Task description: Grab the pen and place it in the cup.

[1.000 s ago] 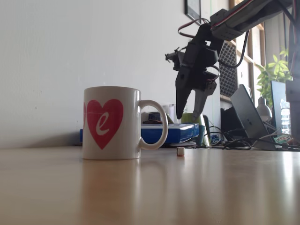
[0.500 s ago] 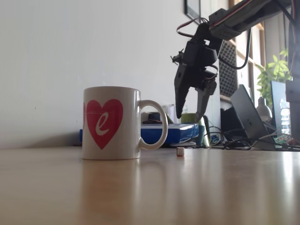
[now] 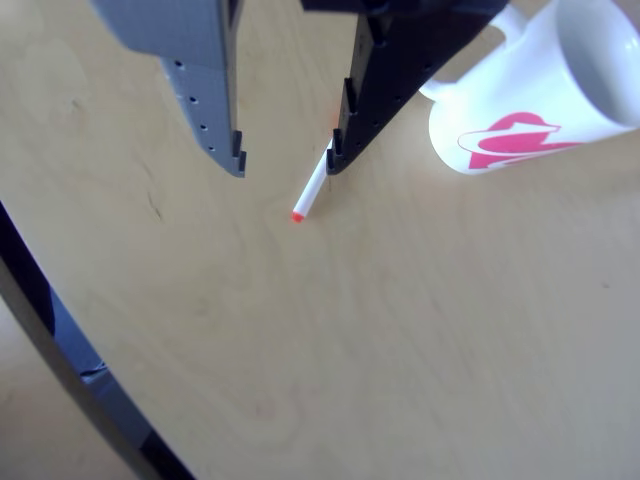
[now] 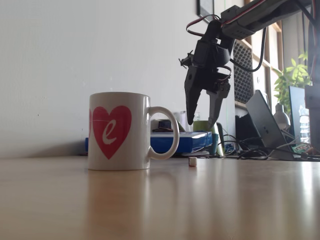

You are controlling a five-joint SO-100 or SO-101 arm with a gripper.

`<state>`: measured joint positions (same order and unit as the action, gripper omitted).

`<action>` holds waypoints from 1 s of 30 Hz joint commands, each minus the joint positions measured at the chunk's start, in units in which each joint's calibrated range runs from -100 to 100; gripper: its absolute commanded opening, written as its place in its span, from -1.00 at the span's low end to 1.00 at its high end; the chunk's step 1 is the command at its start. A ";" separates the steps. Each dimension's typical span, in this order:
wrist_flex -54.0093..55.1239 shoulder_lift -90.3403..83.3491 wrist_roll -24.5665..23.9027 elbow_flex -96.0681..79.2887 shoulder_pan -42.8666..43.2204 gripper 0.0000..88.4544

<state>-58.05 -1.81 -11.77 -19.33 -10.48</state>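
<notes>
Pale wooden tabletop (image 4: 165, 210) fills the foreground of the fixed view. On it stands the white mug (image 4: 119, 131), upright, red heart graphic facing the camera and handle to the right. Just right of the handle the pen (image 4: 192, 161) lies flat, seen end-on as a small stub. Above it hangs the gripper (image 4: 201, 124), fingers spread and holding nothing. In the other view the pen (image 3: 311, 190) lies between the fingertips (image 3: 285, 165), partly hidden by the dark finger (image 3: 385, 90), beside the mug (image 3: 540, 90).
</notes>
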 commanded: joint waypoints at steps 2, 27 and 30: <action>3.99 -1.34 -1.15 2.98 -0.33 -0.51; 11.73 -2.09 -13.29 -9.33 3.01 -0.51; 13.79 -1.51 -13.34 -9.87 4.18 -0.52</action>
<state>-46.27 -1.89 -24.91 -29.26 -7.31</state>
